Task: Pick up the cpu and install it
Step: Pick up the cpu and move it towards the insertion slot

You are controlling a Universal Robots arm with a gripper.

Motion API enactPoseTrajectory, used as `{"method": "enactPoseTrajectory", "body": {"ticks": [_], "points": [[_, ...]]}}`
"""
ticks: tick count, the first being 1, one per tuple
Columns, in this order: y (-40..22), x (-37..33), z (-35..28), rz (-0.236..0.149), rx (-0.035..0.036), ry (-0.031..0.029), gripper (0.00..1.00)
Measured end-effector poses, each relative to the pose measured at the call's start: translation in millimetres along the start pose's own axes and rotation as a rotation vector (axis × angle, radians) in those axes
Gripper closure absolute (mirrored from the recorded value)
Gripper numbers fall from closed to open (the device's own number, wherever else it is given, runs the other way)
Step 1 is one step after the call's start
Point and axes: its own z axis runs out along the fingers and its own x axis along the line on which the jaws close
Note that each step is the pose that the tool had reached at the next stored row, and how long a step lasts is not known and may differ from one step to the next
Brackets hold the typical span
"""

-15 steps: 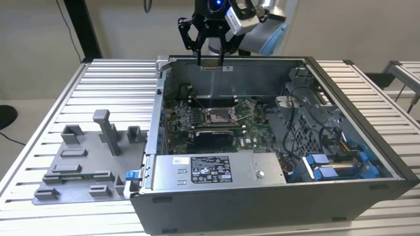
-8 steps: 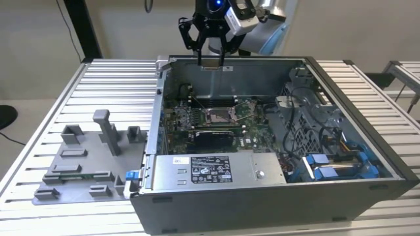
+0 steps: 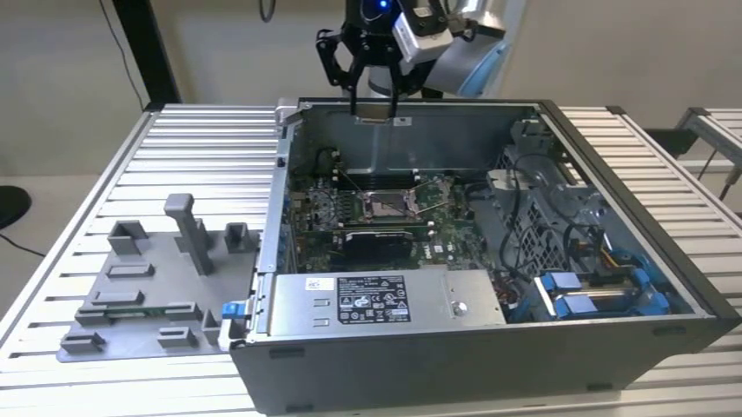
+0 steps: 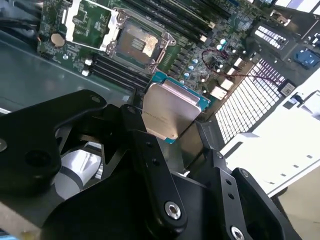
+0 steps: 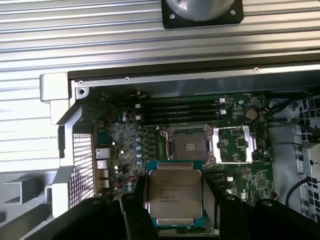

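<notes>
Second wrist view, nearest: the black fingers (image 4: pixel 145 150) of your end effector (image 4: pixel 170 127) sit in the foreground. They are closed on two opposite edges of the cpu (image 4: pixel 170 110), whose silver top is seen at a slant.
Second wrist view, beyond: the socket (image 4: pixel 134 42) lies on the green board with its load plate (image 4: pixel 90 22) swung open beside it. The cpu is clear of both.
First wrist view, grip: here you see the cpu (image 5: pixel 174 192) square-on, with a finger (image 5: pixel 132 212) on either side and a green border around the lid.
First wrist view, surroundings: the open socket (image 5: pixel 191 147), the rim of the computer case (image 5: pixel 150 80) and the ribbed desk (image 5: pixel 100 40).
Exterior view, height: the end effector (image 3: pixel 374 109) hangs over the far wall of the computer case (image 3: pixel 487 347). The cpu (image 3: pixel 374 116) is well above the socket (image 3: pixel 385 205).
Exterior view, desk: a grey fixture (image 3: pixel 151 287) lies on the desk (image 3: pixel 197 139), to the exterior view's left of the computer case.
</notes>
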Motion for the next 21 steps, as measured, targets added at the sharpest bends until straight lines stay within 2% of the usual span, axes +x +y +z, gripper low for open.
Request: {"method": "enactPoseTrajectory", "body": {"ticks": [2, 4, 21], "points": [[0.0, -0.1, 0.0, 0.024, -0.0002, -0.0033, 1.00], [0.0, -0.1, 0.1, 0.032, -0.0004, -0.0046, 1.00], [0.0, 0.0, 0.3, 0.302, -0.0022, -0.0412, 1.00]]}}
